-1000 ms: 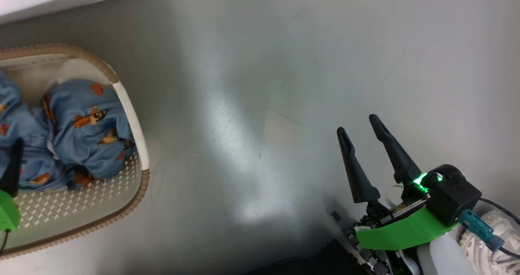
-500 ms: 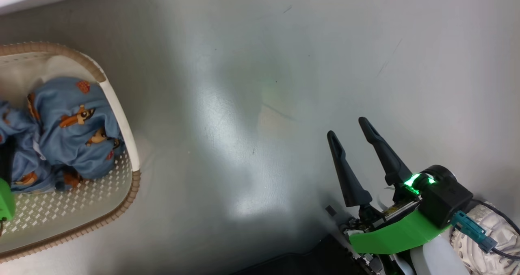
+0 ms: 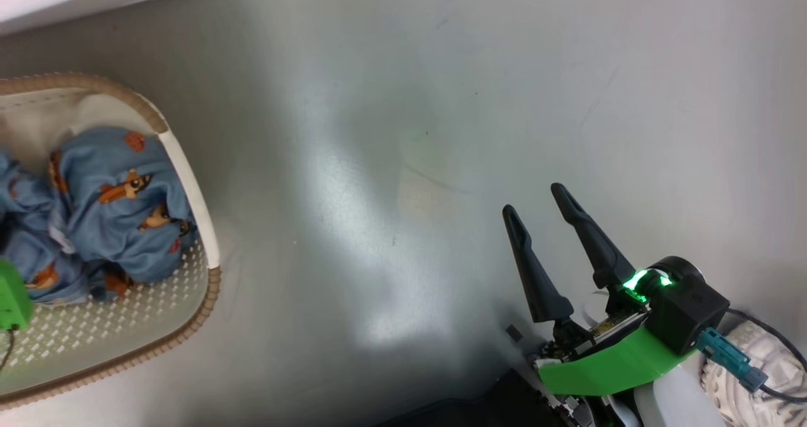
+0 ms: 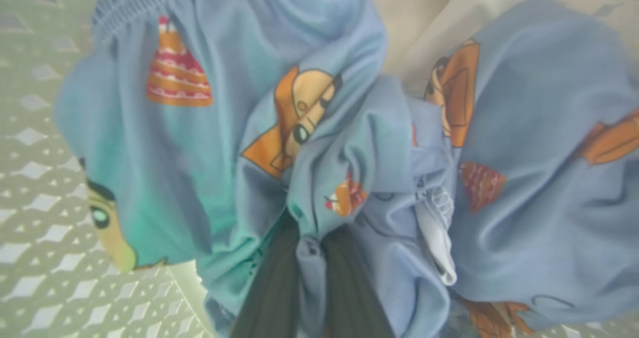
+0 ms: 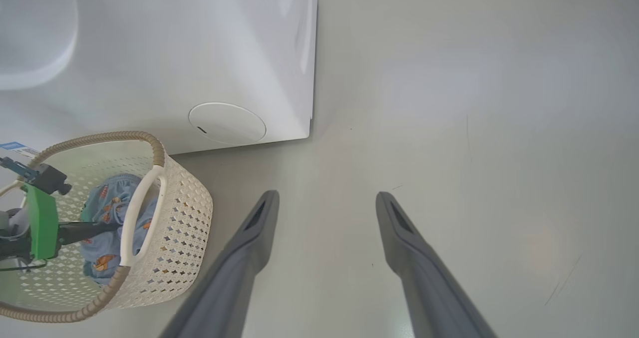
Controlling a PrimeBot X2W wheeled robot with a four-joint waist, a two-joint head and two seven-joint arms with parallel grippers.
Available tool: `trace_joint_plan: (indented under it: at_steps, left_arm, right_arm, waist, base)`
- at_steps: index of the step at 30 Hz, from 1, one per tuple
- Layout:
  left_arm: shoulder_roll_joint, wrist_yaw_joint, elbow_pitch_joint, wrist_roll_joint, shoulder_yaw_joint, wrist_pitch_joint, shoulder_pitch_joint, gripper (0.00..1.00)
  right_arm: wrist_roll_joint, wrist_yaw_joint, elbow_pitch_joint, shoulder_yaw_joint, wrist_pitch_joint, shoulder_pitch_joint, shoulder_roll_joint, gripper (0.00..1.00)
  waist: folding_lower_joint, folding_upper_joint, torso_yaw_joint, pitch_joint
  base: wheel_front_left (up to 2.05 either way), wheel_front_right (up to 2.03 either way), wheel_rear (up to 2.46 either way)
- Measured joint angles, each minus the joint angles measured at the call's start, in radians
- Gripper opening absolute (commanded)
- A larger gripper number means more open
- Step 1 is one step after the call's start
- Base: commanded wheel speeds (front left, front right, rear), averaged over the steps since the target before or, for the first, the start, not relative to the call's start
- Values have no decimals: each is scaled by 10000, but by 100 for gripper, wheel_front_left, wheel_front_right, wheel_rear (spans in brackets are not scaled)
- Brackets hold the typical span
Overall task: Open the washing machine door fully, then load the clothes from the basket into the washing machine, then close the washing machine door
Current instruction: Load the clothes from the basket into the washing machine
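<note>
right gripper: lower right of the head view, hanging over the bare grey floor, jaws spread wide with nothing between them; a green light glows at its base
left gripper: bottom centre of its own wrist view, reaching down inside the basket, jaws pressed together and pinching a fold of blue fabric that bunches up between the two dark fingers; its green bracket pokes in at the left edge of the head view
clothes: two light blue bundles printed with orange-brown cartoon figures, lying side by side and touching in the basket; the pinched fold sits in the middle of the left bundle
basket: left edge of the head view, standing on the floor, with cream perforated walls and a brown woven-look rim; a white handle is on the side facing the right gripper, and the basket is well apart from that gripper
washing machine: upper left of the right wrist view, a white box just behind the basket; a round flap sits low on its front, and a corner of a blue label peeks in at the left edge above the basket's rim
</note>
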Motion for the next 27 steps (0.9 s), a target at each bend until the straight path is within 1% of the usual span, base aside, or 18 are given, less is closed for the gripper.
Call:
trace_joint_plan:
  at_steps: [4,7,13,16,19,23,27]
  left_arm:
    - [-138,0,-94,-474,-282,-163,9,0]
    - [-174,0,-290,-637,-537,-399,15,0]
    - [-487,0,-711,-1298,-775,-642,325,0]
    - [-546,0,-947,-1536,-840,-644,592,0]
    - [-583,0,-1363,-1551,-711,-644,731,0]
    - [-780,0,-1987,-1444,-261,-663,1048,0]
    - [-922,0,-2550,-1060,236,-673,1701,0]
  right_arm:
    - [0,0,33,-159,0,-171,0,100]
    - [-2,0,130,-286,0,-282,-4,100]
    - [-21,0,422,-384,0,-359,-6,100]
    - [-40,0,587,-499,0,-361,-8,100]
    - [-111,0,675,-598,0,-384,-13,100]
    - [-242,0,807,-688,0,-534,-15,100]
    - [-374,0,999,-771,0,-545,-21,100]
  waist:
    - [0,0,126,-238]
    - [0,0,232,-498]
    - [0,0,513,-1139]
    - [0,0,675,-1489]
    - [0,0,872,-1813]
    - [0,0,1163,-2231]
    - [0,0,1413,-2704]
  base:
    - [0,0,0]
    - [0,0,0]
    - [0,0,0]
    - [0,0,0]
    - [0,0,0]
    - [0,0,0]
    - [0,0,0]
